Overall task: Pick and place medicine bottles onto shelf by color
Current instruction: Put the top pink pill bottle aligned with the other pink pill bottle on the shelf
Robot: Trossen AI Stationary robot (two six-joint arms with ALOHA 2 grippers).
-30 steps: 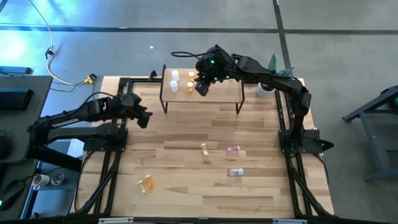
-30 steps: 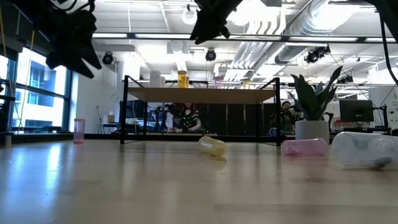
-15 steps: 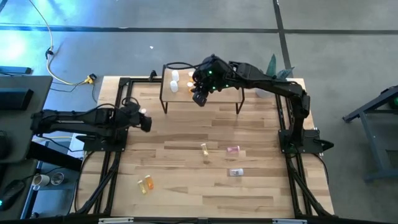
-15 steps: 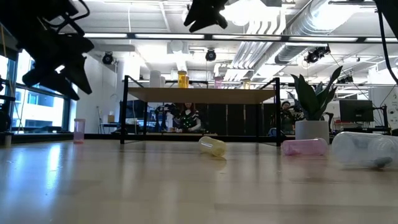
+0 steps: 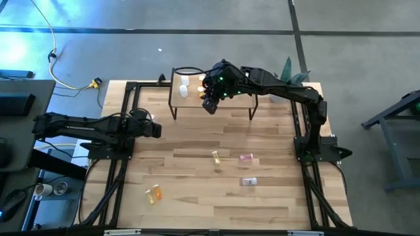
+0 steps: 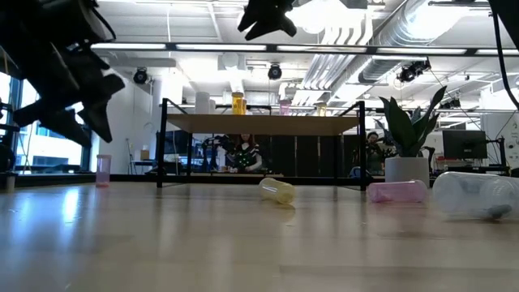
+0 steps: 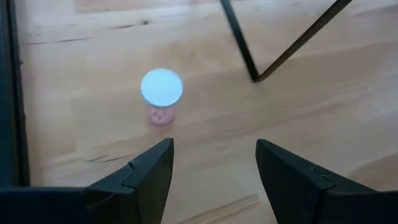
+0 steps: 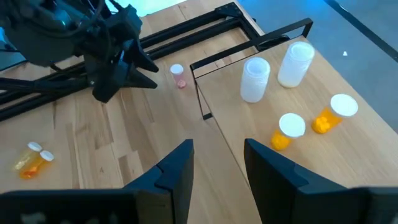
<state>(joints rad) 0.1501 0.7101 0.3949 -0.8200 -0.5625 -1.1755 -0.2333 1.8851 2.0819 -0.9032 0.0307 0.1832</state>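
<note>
The shelf (image 5: 223, 97) stands at the table's far middle on black legs. Two white bottles (image 8: 255, 79) and two orange bottles (image 8: 292, 130) stand on its top. A pink bottle (image 7: 161, 93) stands upright on the table by the shelf's left leg (image 7: 239, 40). A yellow (image 5: 215, 157), a pink (image 5: 245, 158), a clear (image 5: 249, 181) and an orange bottle (image 5: 155, 193) lie on the table. My left gripper (image 7: 211, 168) is open and empty, just short of the upright pink bottle. My right gripper (image 8: 217, 168) is open and empty above the shelf's near edge.
A potted plant (image 5: 282, 92) stands at the far right beside the shelf. Black frame rails (image 5: 125, 105) run along the table's left and right sides. The lying bottles are spread over the table's middle and near part.
My left gripper has come down toward the table by the upright pink bottle, its arm stretching out lower and flatter. My right gripper has shifted a little toward the table's near side over the shelf. No bottle has moved.
</note>
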